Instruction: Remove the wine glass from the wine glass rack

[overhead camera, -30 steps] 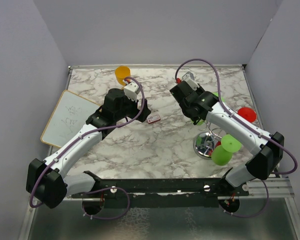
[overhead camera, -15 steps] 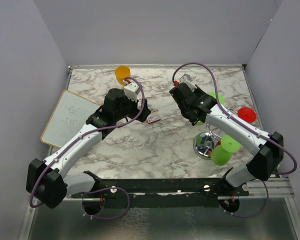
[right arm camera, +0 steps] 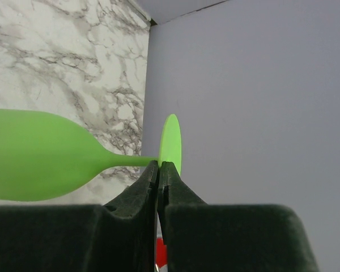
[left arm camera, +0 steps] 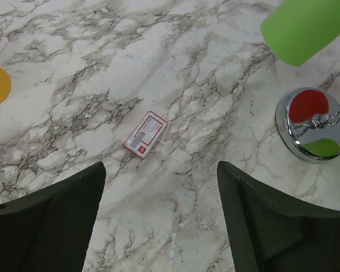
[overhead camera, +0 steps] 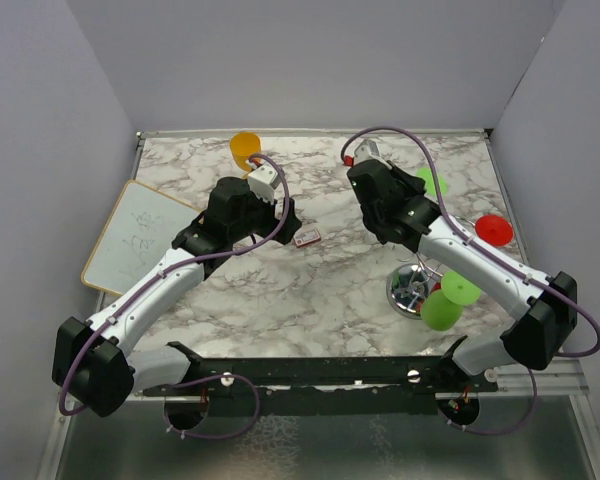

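The chrome wine glass rack [overhead camera: 416, 284] stands at the right of the marble table, and its round shiny base also shows in the left wrist view [left arm camera: 313, 126]. A second green glass [overhead camera: 444, 306] and a red glass [overhead camera: 494, 228] hang on it. My right gripper [right arm camera: 159, 165] is shut on a green wine glass [right arm camera: 37, 156] where the stem meets the foot, holding it sideways in the air. In the top view this glass [overhead camera: 430, 182] and the gripper [overhead camera: 418, 190] are behind the rack. My left gripper [left arm camera: 161, 170] is open and empty above the table.
A small red and white card [left arm camera: 145, 134] lies on the marble just ahead of my left gripper [overhead camera: 280, 215]. An orange cup [overhead camera: 245, 148] stands at the back. A whiteboard [overhead camera: 135, 240] lies at the left edge. Walls enclose the table.
My right gripper has moved back with the green glass, away from the rack. The left arm has not moved.
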`<action>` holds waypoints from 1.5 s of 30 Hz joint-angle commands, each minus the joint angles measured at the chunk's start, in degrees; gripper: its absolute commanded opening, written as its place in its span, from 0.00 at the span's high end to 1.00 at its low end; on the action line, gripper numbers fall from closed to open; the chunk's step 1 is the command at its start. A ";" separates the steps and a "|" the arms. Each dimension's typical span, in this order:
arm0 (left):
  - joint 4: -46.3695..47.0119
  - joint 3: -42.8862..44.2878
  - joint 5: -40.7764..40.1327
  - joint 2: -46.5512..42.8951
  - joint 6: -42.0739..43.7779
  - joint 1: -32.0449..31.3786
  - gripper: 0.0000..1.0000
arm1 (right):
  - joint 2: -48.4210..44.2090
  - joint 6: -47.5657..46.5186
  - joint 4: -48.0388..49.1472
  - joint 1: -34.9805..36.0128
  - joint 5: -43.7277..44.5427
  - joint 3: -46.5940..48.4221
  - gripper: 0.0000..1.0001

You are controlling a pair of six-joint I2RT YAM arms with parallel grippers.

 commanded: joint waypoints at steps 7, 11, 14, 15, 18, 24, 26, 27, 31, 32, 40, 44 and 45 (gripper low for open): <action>0.13 -0.23 -2.07 -0.52 0.63 -0.47 0.18 | 0.45 -1.77 8.85 -1.22 -4.37 3.44 0.99; -0.29 -0.01 -3.57 -1.02 0.86 -0.42 0.18 | 1.38 11.23 1.15 -2.12 -15.34 9.63 0.99; -0.80 0.74 -4.69 -1.93 0.56 -0.33 0.18 | 1.53 19.15 -1.57 -4.18 -25.41 12.89 0.99; -1.21 1.41 -5.35 -2.31 -0.05 -0.21 0.17 | 1.49 21.73 -2.34 -5.22 -29.43 14.05 0.99; -4.44 4.61 -7.12 -4.22 -2.36 0.05 0.17 | 1.30 29.10 -3.37 -9.99 -42.52 16.92 0.99; -6.23 8.36 -8.57 -13.30 -8.65 0.06 0.17 | -1.96 48.81 3.43 -25.35 -74.94 15.44 0.99; -5.90 8.87 -8.21 -14.83 -10.78 0.04 0.17 | -2.59 54.44 6.26 -29.16 -83.90 13.42 0.99; -5.69 9.03 -7.87 -15.46 -11.86 0.06 0.17 | -2.95 57.64 8.16 -30.95 -88.05 12.00 0.99; -3.30 8.63 -6.54 -17.52 -16.29 0.05 0.17 | -5.30 70.35 18.09 -34.55 -101.79 5.06 0.99; -1.92 7.97 -6.08 -18.06 -17.42 0.02 0.17 | -5.98 73.23 20.50 -34.68 -103.35 3.41 0.99; 3.58 10.31 0.09 -16.91 -27.39 0.07 0.18 | -8.60 82.45 30.83 -34.75 -112.64 -3.83 0.99; 3.54 14.18 2.53 -15.07 -31.68 0.06 0.17 | -10.11 84.13 35.12 -34.68 -114.01 -8.38 0.99; 3.40 14.95 3.04 -14.57 -32.59 0.02 0.18 | -10.20 83.70 35.32 -34.63 -114.16 -8.90 0.99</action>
